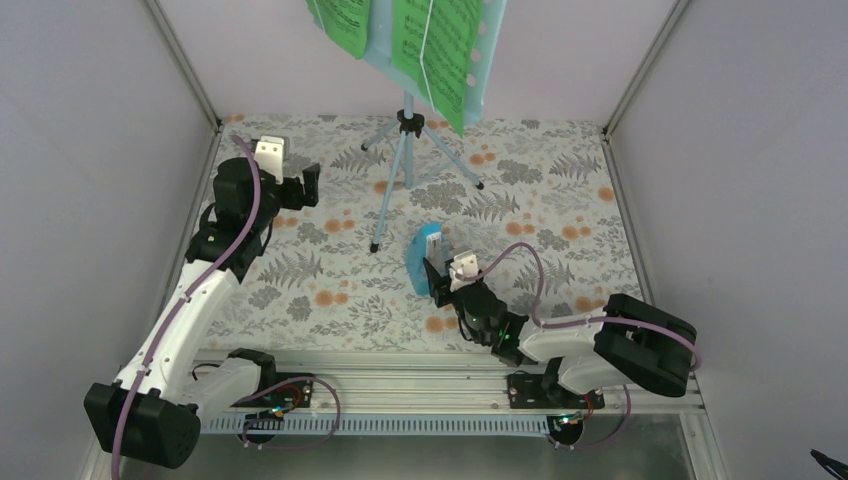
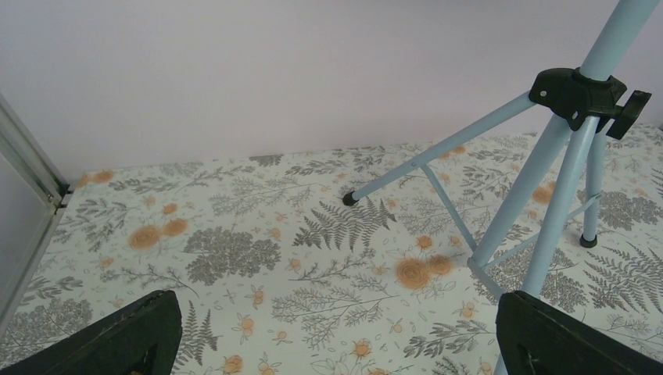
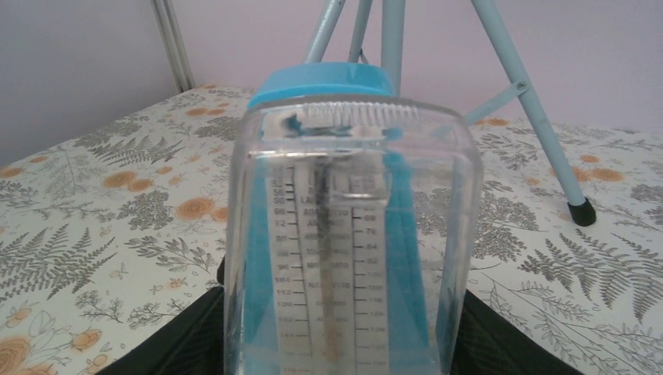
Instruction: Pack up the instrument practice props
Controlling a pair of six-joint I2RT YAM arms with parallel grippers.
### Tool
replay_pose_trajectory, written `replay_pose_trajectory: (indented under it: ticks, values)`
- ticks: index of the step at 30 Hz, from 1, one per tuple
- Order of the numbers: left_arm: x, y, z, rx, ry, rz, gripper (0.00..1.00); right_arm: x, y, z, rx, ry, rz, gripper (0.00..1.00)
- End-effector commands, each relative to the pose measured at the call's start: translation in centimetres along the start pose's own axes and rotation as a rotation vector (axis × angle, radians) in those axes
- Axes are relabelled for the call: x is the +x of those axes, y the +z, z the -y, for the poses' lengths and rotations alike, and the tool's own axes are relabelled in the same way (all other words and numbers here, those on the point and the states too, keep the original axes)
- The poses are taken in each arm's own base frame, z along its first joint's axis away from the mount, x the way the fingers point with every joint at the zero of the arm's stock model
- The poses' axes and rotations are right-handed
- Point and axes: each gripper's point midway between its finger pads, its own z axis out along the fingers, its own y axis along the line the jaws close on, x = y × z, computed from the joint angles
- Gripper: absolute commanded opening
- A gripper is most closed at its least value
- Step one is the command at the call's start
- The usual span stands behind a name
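Observation:
The pale blue tripod music stand (image 1: pixel 404 150) stands at the back middle, its hole-punched desk (image 1: pixel 487 60) carrying bright green sheet-music pages (image 1: pixel 435 50). The small blue metronome (image 1: pixel 423 255) with a clear cover is on the cloth in front of the stand. My right gripper (image 1: pixel 443 275) is shut on the metronome's clear cover, a black finger on each side of its lower part (image 3: pixel 336 344). My left gripper (image 1: pixel 300 190) is open and empty, left of the stand. In the left wrist view the tripod legs (image 2: pixel 547 180) are to the right of its gap (image 2: pixel 336 344).
A floral cloth (image 1: pixel 300 290) covers the floor. Pale walls with metal corner posts (image 1: pixel 185 60) close in the left, back and right. A metal rail (image 1: pixel 440 365) runs along the near edge. The tripod's black-tipped feet (image 2: pixel 349 199) spread over the back of the cloth.

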Motion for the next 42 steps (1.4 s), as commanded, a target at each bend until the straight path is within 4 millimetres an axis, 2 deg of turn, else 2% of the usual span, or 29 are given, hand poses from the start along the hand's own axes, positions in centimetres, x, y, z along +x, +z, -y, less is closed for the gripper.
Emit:
replay_pose_trajectory:
  ticks: [1,10,23,42]
  values:
    - [-0.1,-0.1,0.1,0.011,0.004,0.014,1.00,1.0,-0.6,1.7,0.075,-0.017,-0.002,0.51]
    - [-0.1,-0.1,0.1,0.013,0.003,0.014,1.00,0.0,-0.7,1.1,0.037,-0.006,0.041,0.52]
    - [0.0,0.0,0.2,0.014,0.004,0.012,1.00,0.0,-0.4,0.3,0.000,-0.059,0.058,0.51]
    - [-0.1,-0.1,0.2,0.017,0.004,0.015,1.00,-1.5,-0.5,0.5,-0.001,-0.028,0.108,0.51]
